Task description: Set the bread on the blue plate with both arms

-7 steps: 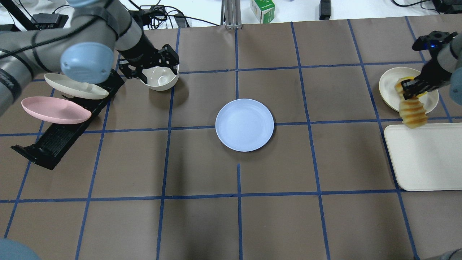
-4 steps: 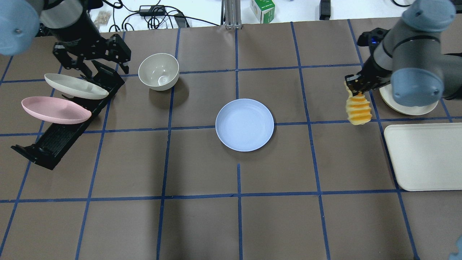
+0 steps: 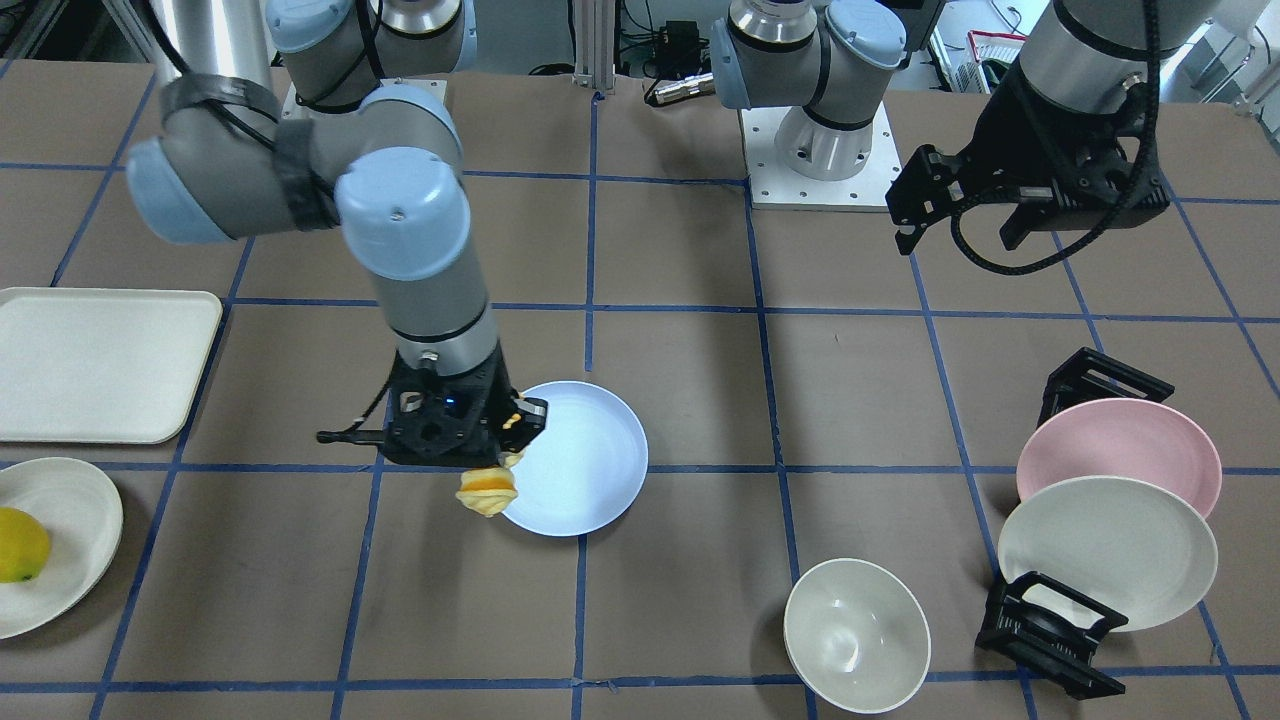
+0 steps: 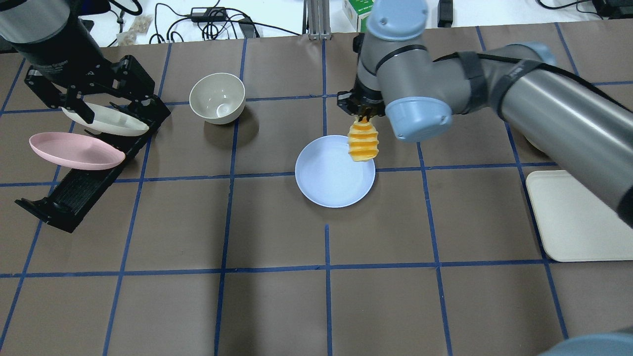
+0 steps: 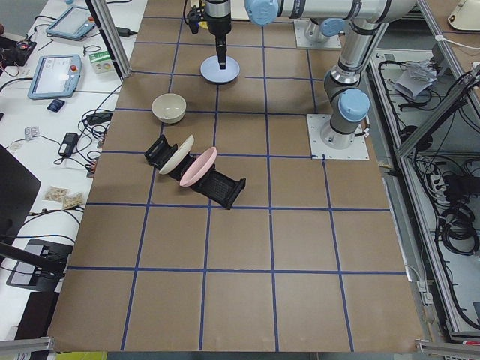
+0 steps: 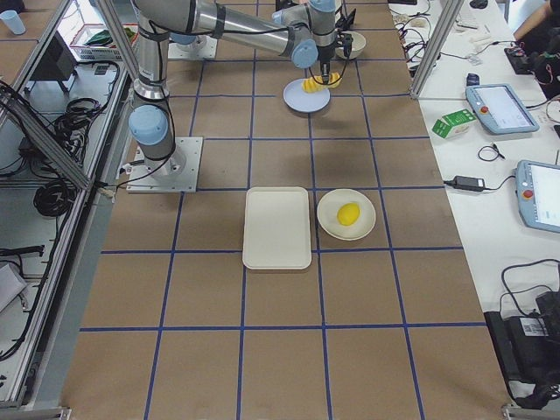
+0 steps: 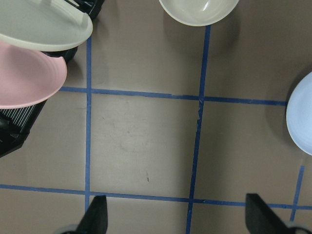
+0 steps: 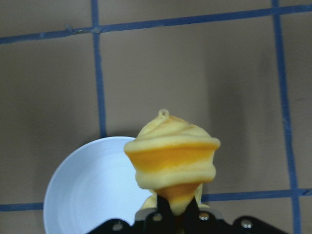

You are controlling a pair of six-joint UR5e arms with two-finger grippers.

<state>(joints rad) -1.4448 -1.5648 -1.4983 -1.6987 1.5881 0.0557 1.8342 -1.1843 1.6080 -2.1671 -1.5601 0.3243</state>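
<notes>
The right pincer (image 4: 363, 116) is pinching the bread (image 4: 363, 143) by one end, hanging it over the blue plate's (image 4: 326, 180) rim; centring over the plate and lowering before releasing looks advisable.

This is a robotics lab. The tabletop (image 4: 445, 306) is covered in brown paper marked off into squares with blue tape (image 4: 326, 267). The right arm (image 4: 544, 99) and left arm (image 4: 34, 29), both grey with light blue joint caps, stand bolted to metal base plates (image 5: 319, 146). Teach pendants (image 6: 499, 105) lie on the white side bench (image 6: 472, 236) among power bricks (image 6: 472, 183) and cables (image 4: 217, 22). Aluminium frame posts (image 6: 433, 48) stand around the cell.
</notes>
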